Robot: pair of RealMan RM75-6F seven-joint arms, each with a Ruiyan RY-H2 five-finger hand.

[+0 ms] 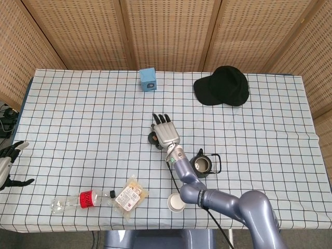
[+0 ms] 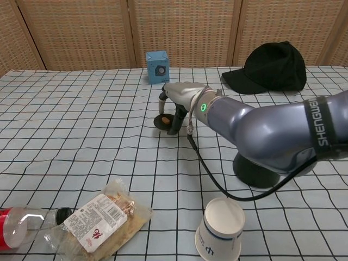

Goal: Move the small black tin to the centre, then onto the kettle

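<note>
The small black tin point(image 2: 163, 120) is a flat round tin with a brown spot on its lid, lying near the table's middle. My right hand point(image 2: 178, 101) pinches it between the thumb and a finger and holds it just off the cloth. In the head view the tin point(image 1: 153, 137) peeks out at the left of the right hand point(image 1: 165, 133). The dark kettle point(image 1: 202, 165) stands open-topped to the right of that hand, nearer the front; in the chest view my forearm hides most of the kettle point(image 2: 260, 173). My left hand point(image 1: 9, 162) hangs off the table's left edge, fingers apart, holding nothing.
A blue box point(image 1: 148, 79) and a black cap point(image 1: 223, 86) sit at the back. A paper cup point(image 1: 176, 203), a snack packet point(image 1: 130, 194) and a lying plastic bottle point(image 1: 78, 201) are along the front edge. A black cable trails from my right wrist.
</note>
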